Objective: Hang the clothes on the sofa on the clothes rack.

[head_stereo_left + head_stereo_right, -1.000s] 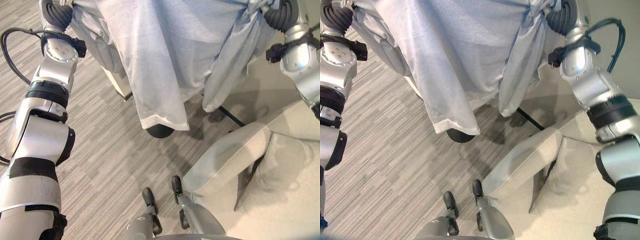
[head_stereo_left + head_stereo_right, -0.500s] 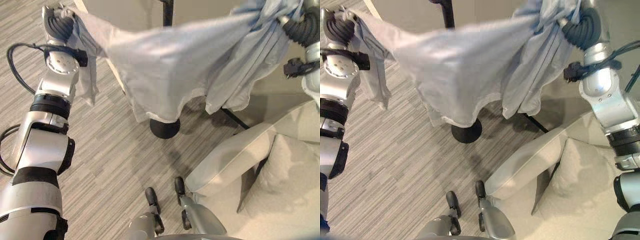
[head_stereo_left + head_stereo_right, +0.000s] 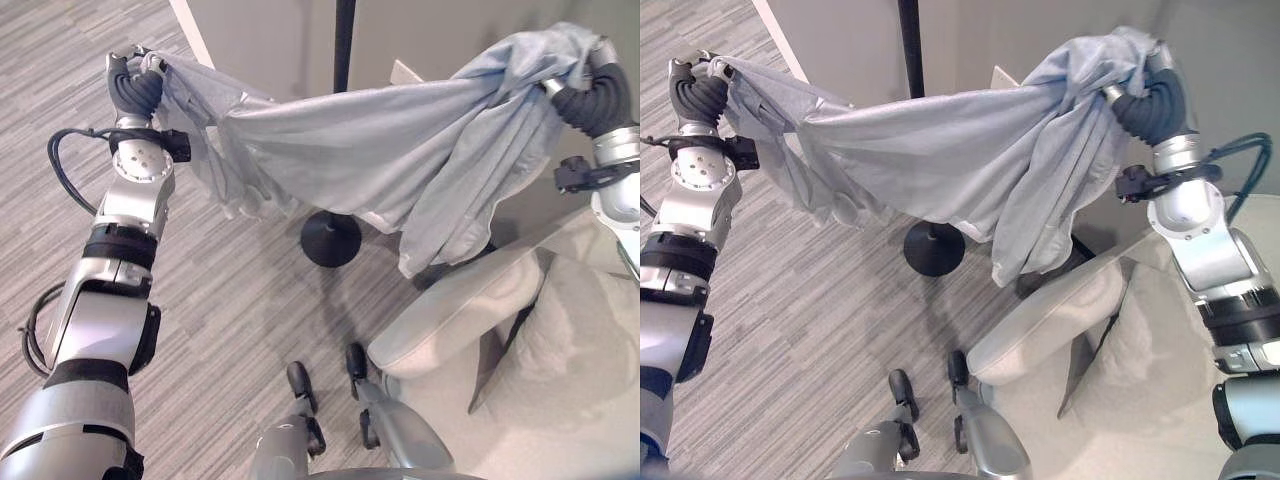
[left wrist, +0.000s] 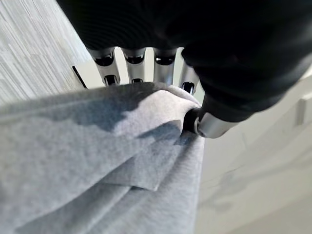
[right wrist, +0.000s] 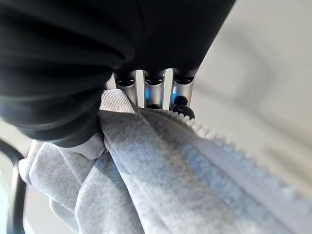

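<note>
A light grey-blue garment (image 3: 370, 150) is stretched out in the air between my two hands, sagging in the middle. My left hand (image 3: 135, 85) is shut on one end at the upper left; the cloth (image 4: 97, 165) is pinched under its fingers (image 4: 136, 66). My right hand (image 3: 1145, 100) is shut on the other end at the upper right, with bunched cloth (image 5: 161, 180) under its fingers (image 5: 156, 87). The black pole (image 3: 344, 45) of the clothes rack rises behind the garment, and its round base (image 3: 331, 239) stands on the floor below the cloth.
A beige sofa (image 3: 450, 320) with a cushion (image 3: 560, 350) fills the lower right. A light wall (image 3: 840, 50) stands behind the rack. Grey striped floor (image 3: 230, 330) lies open on the left and front.
The garment has moved, showing more of the pole and wall. The garment now is held lower and more taut between my hands, with its hem clear of the rack's base.
</note>
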{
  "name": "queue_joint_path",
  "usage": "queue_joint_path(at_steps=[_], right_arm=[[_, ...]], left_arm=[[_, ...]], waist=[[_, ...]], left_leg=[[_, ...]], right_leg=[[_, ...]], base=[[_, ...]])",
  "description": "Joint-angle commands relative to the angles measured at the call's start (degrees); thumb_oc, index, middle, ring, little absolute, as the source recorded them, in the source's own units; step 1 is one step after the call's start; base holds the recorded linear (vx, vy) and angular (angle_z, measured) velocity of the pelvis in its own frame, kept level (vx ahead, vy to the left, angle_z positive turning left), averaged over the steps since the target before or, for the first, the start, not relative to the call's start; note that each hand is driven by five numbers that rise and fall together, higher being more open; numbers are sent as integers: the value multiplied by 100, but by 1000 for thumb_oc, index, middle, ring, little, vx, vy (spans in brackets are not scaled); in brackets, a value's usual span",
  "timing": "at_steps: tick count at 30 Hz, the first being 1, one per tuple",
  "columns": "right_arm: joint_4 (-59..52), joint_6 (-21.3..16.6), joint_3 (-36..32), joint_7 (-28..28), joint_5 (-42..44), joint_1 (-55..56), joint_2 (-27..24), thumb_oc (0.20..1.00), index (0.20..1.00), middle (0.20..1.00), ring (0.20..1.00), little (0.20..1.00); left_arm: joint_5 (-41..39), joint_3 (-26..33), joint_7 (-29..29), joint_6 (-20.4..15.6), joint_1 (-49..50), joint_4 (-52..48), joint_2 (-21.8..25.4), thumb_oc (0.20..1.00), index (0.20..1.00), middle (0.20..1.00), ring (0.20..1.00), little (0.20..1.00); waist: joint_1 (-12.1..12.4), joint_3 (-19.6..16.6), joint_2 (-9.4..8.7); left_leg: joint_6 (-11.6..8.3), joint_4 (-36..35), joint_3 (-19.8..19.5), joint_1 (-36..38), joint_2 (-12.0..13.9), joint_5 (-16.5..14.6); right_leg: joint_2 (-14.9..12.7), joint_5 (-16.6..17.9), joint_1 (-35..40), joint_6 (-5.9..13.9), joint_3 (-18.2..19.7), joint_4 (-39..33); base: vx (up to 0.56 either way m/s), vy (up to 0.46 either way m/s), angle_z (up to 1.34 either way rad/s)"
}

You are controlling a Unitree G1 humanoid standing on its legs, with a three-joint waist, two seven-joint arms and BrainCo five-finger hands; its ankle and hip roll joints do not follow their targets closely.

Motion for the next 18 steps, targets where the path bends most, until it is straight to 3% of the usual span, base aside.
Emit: queue_joint_path(at_steps=[1,4,5,6,10,18], right_arm=[[-211,-444,-615,-23,35,282,-158,200,200,200,200,200],[-638,-549,-1097,231,112,716,-354,200,200,200,200,200],[-748,-607,-1283,271,205,813,-479,200,200,200,200,200],[-896,-670,-1398,335,233,881,-665,200,200,200,200,200],[-985,-685,-1562,242,143,907,-692,200,200,200,200,200],[-885,-706,-921,44,95,-4,-804,200,200,200,200,200]], left_arm=[[-231,356,299,-763,222,-513,-78,200,200,200,200,200],[-269,610,360,-878,312,-1069,132,200,200,200,200,200],[-238,615,421,-897,278,-1253,245,200,200,200,200,200],[-190,646,478,-921,323,-1487,505,200,200,200,200,200],[-171,697,501,-995,318,-1628,722,200,200,200,200,200],[-270,490,525,-1041,-51,-1571,1275,200,200,200,200,200]], waist=[[202,-649,218],[268,-315,-104],[345,-232,-192],[502,-346,-209],[472,-495,-205],[571,-619,-269]], left_leg=[[-446,135,310,884,288,-668],[-474,2247,75,103,700,-1047],[-355,2215,-351,-179,616,-1123],[-460,947,-849,-363,562,-565],[-497,248,-689,-106,520,-282],[-458,15,-75,43,405,-282]], right_leg=[[165,-1067,477,1013,359,409],[165,-1246,689,764,561,734],[166,-1277,748,743,578,807],[250,-1370,896,789,658,668],[189,-1413,860,886,639,603],[-138,-1220,629,1226,777,394]], base=[[94,-155,11],[-35,-204,33],[133,170,42],[144,208,20],[98,224,-34],[22,174,-45]])
